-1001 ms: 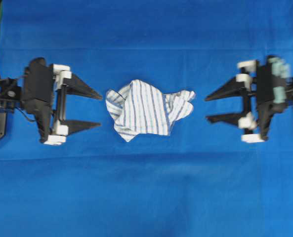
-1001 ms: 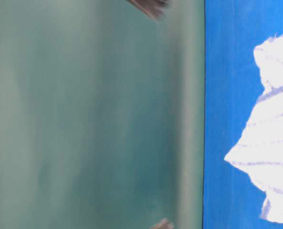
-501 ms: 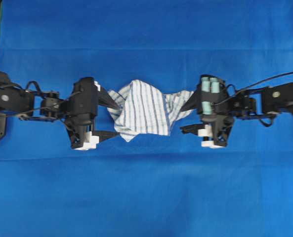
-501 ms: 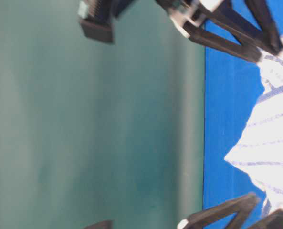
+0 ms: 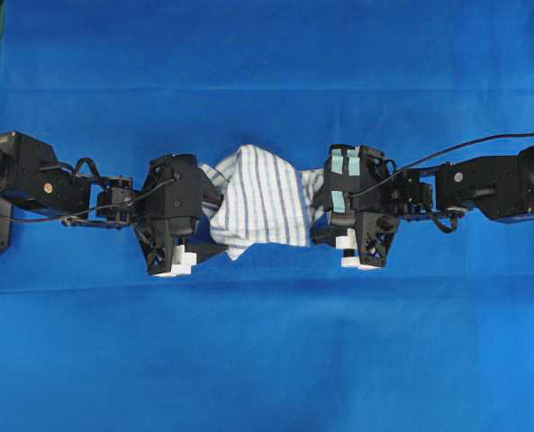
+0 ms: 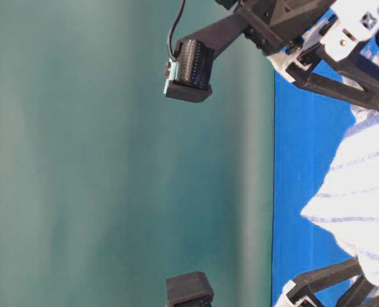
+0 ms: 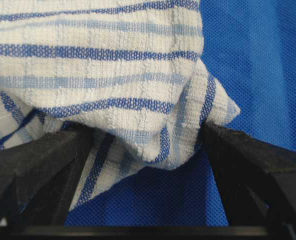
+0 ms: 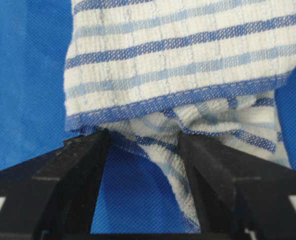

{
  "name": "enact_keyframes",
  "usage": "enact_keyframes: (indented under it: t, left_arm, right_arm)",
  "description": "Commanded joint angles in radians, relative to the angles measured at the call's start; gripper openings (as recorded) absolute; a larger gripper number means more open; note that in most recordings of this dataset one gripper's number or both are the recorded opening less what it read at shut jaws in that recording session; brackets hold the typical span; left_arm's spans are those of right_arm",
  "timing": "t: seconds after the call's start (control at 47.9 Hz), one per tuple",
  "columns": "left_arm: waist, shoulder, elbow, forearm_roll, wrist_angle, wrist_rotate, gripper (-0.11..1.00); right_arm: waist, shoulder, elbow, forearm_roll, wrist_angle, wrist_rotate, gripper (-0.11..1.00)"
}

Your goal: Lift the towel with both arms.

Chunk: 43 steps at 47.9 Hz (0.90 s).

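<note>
Towel: small white blue-striped soft cloth (image 5: 262, 202) bunched on blue tablecloth (image 5: 267, 360).
Left gripper (image 7: 148, 145): spread wide, straddling cloth, gripping nothing.
Right gripper (image 8: 143, 145): likewise.
Advice: pinch both ends together, then rise evenly.

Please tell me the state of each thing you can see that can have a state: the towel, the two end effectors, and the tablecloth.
towel: crumpled, lying on the tablecloth, not lifted
left end effector: open, fingers either side of a towel fold
right end effector: open, fingers straddling the towel's edge
tablecloth: spread flat under everything
</note>
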Motion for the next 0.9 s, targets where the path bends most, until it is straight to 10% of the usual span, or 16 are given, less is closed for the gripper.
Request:
enact_keyframes:
  t: [0.0,0.25,0.355,0.876]
  left_arm:
    - [-0.003,-0.008,-0.012,-0.005,0.009,0.0,0.87]
    - [0.005,-0.008,-0.032,-0.006,0.106,0.002,0.34]
    - [0.011,-0.02,-0.032,-0.005,0.14,0.002,0.09]
    - [0.026,-0.446,-0.092,-0.005,0.491,0.012,0.07]
  right_arm:
    - [-0.008,-0.008,-0.011,0.002,-0.005,0.0,0.61]
    - [-0.011,-0.023,-0.002,-0.002,0.011,-0.003,0.07]
    - [-0.011,-0.052,0.005,-0.002,0.034,-0.005,0.05]
    - [-0.077,-0.394,-0.006,-0.015,0.204,-0.012,0.05]
